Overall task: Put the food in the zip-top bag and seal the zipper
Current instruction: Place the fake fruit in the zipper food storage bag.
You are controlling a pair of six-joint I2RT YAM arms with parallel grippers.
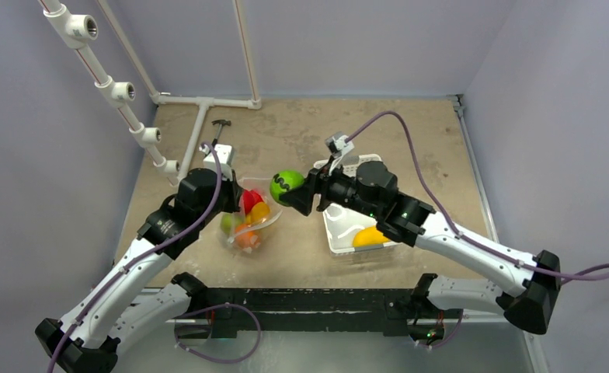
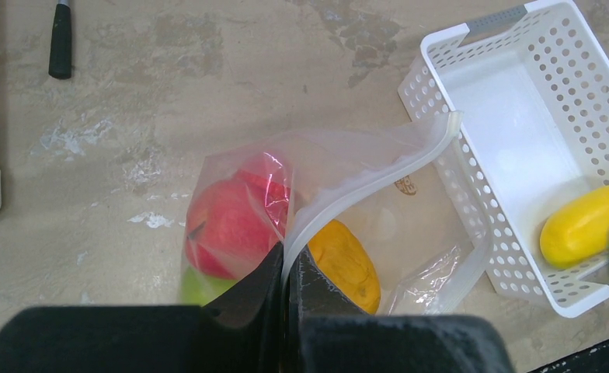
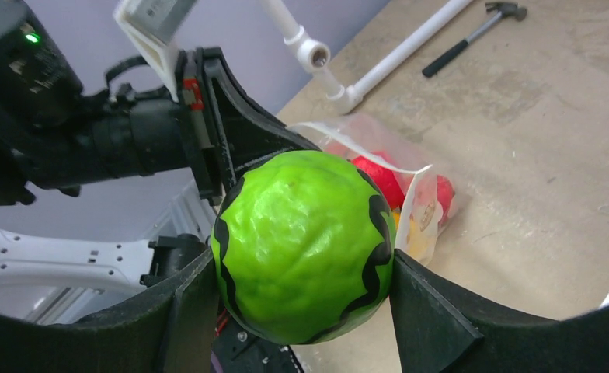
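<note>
Zip-top bag [image 2: 356, 167] bears one brown mark [image 2: 405, 185] (illegible)

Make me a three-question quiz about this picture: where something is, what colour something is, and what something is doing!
1. Where is the yellow fruit?
A) on the wall
B) in the white basket
C) on a cable

2. What colour is the ball in the right end effector?
A) orange
B) blue
C) green with black stripes

3. What is the left end effector doing?
A) pinching the bag's zipper
B) hanging wide open
C) holding a fruit

Answers: B, it lies in the basket's corner; C, the right wrist view shows it up close; A, its fingers are closed on the mouth strip.
</note>
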